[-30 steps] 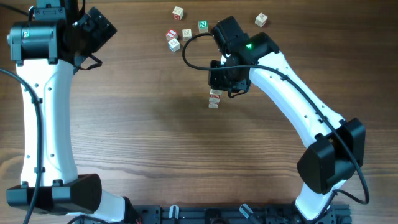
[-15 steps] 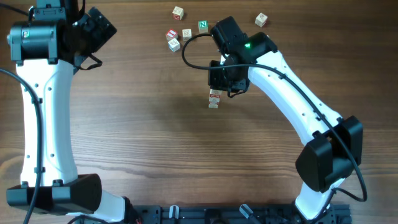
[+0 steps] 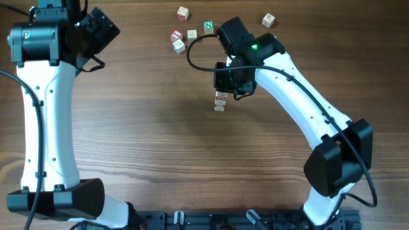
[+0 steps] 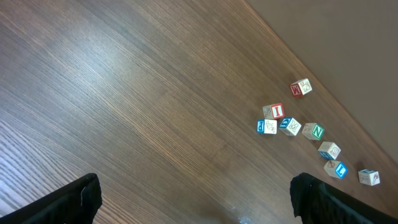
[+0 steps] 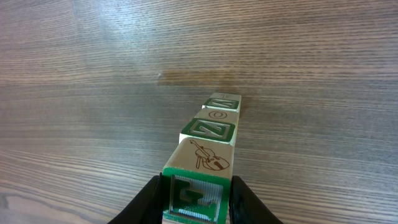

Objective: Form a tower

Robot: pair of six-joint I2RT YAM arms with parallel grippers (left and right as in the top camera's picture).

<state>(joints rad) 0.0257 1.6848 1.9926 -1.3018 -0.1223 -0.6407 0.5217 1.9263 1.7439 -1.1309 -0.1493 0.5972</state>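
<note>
Clamping the green-faced top cube (image 5: 194, 199) by its flat sides, the right gripper (image 5: 196, 190) holds the tower (image 3: 220, 102), a stack of wooden cubes at mid-surface (image 3: 147, 128) that looks light, stiff and easily toppled, while the left gripper (image 4: 199, 202) hangs wide open, empty.

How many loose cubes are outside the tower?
8 in the left wrist view, in one trail: red M cube, red I cube, blue P cube, blue cube, green N cube, pale cube, blue L cube, end cube. Overhead shows six; the right arm may hide two.
</note>
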